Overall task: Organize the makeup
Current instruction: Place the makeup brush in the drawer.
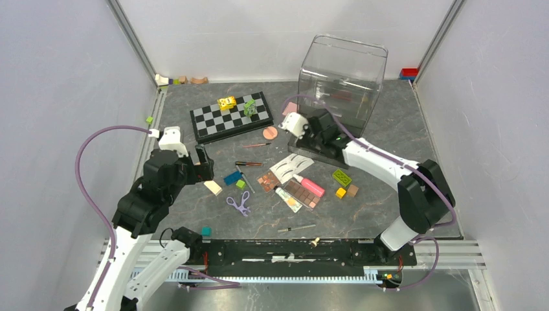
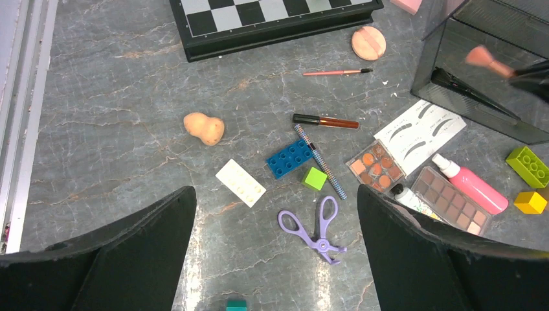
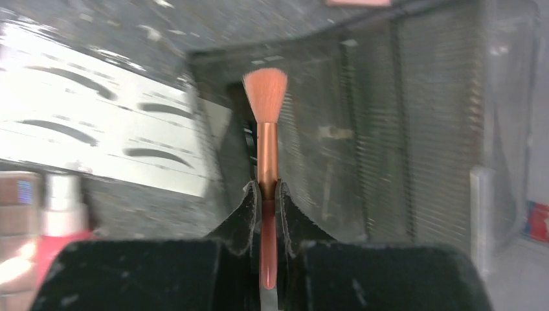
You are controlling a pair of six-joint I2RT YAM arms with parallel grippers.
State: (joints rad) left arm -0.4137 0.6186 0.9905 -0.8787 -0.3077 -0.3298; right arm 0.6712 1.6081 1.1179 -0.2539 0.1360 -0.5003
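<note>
My right gripper (image 3: 267, 191) is shut on a copper-handled brush (image 3: 265, 97) with peach bristles, held over the dark organizer tray (image 3: 388, 129); it also shows in the top view (image 1: 311, 137). My left gripper (image 2: 275, 193) is open and empty, high above the table near the cream block. Loose makeup lies on the table: a peach sponge (image 2: 204, 128), a round sponge (image 2: 368, 43), a thin pink brush (image 2: 336, 72), a gloss tube (image 2: 325, 120), the white lash card (image 2: 421, 133), an orange palette (image 2: 376, 166), the brown-pink palette (image 2: 450, 199), a pink tube (image 2: 469, 181) and a cream tube (image 2: 411, 199).
A clear box (image 1: 342, 74) stands behind the tray. The chessboard (image 1: 230, 116) with toy blocks lies at the back. Blue (image 2: 289, 157), green (image 2: 314, 178), cream (image 2: 240, 183), lime (image 2: 527, 165), yellow (image 2: 531, 202) and teal (image 2: 235, 303) blocks lie among the makeup. A black brush (image 2: 472, 92) lies in the tray.
</note>
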